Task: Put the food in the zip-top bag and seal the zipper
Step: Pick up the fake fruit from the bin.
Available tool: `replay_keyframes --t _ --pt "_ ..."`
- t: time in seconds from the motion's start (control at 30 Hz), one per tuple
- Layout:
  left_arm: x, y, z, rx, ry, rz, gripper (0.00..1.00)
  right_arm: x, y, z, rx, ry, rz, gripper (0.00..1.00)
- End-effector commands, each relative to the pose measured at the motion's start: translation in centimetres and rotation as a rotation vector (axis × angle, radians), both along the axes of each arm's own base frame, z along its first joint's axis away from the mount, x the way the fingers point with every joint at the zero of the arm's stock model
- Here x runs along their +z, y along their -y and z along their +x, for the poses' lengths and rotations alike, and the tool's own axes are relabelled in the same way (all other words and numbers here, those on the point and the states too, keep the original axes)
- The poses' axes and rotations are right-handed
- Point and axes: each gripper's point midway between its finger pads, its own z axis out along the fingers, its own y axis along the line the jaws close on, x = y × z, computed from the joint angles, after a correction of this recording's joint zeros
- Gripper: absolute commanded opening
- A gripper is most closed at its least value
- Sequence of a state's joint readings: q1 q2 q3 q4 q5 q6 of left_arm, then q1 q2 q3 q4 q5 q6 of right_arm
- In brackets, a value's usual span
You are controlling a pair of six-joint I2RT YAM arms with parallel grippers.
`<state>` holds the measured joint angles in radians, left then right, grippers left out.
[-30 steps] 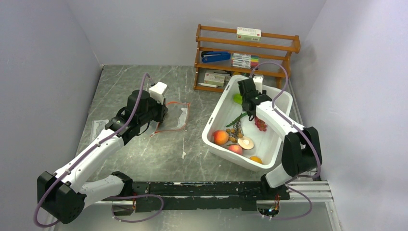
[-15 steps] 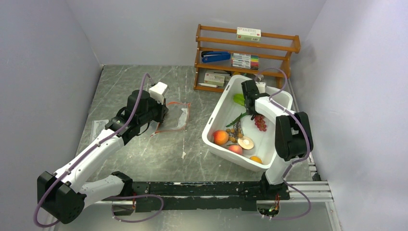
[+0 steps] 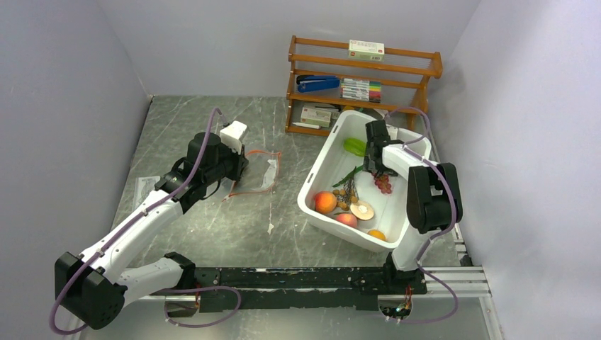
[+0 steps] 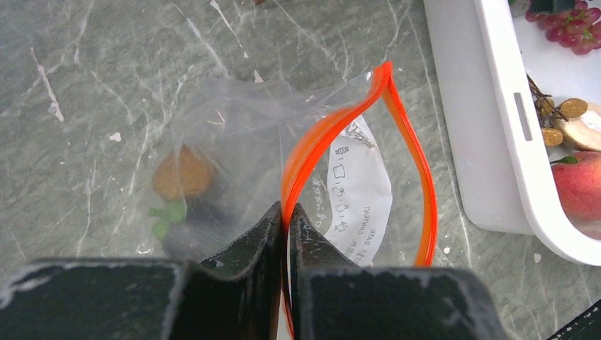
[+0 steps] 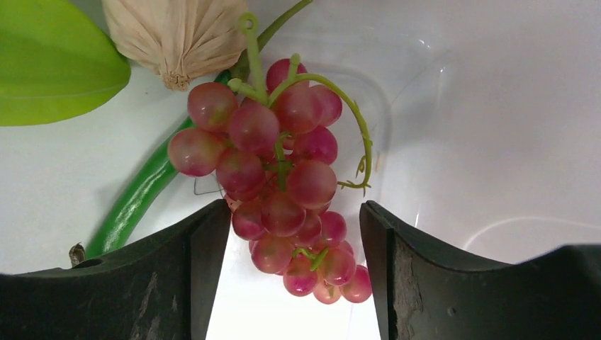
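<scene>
The clear zip-top bag (image 3: 259,173) lies on the grey table, its mouth open. My left gripper (image 3: 237,166) is shut on one side of the red-orange zipper (image 4: 333,127); its fingertips (image 4: 285,209) pinch the strip. An orange fruit with green leaves (image 4: 183,173) lies inside the bag (image 4: 241,120). My right gripper (image 3: 375,166) is open inside the white tub (image 3: 322,152), its fingers either side of the red grape bunch (image 5: 276,163), lower end between them (image 5: 294,283). A pale bulb (image 5: 177,35) and green pod (image 5: 49,64) lie beside the grapes.
The tub also holds a brown berry cluster (image 3: 345,193), a round orange-red fruit (image 3: 325,202), a cut half fruit (image 3: 362,210) and an orange (image 3: 376,234). A wooden shelf (image 3: 361,78) with a stapler and boxes stands behind. A small packet (image 3: 145,188) lies at the left.
My right gripper has moved down to the grape bunch. The left arm and bag have not moved.
</scene>
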<state>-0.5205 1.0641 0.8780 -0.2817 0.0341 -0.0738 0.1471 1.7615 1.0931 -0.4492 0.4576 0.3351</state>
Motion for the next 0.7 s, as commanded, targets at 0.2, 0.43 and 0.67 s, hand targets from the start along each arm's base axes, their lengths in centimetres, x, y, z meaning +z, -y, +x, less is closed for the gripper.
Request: replay_keyframes --t 0.2,0.43,0.67 --pt "1.8 0.8 0.0 -0.039 0.041 -0.027 0.07 -2.1 0.5 -0.4 -0.027 -0.017 0.12 0.63" --pt "1.9 0.5 0.0 -0.028 0.048 -0.027 0.07 -2.5 0.1 -0.2 -0.014 0.0 0.153 0.57" --pt "1.8 0.2 0.2 -0.004 0.054 -0.027 0.07 -1.4 -0.1 0.4 -0.014 0.049 0.169 0.46"
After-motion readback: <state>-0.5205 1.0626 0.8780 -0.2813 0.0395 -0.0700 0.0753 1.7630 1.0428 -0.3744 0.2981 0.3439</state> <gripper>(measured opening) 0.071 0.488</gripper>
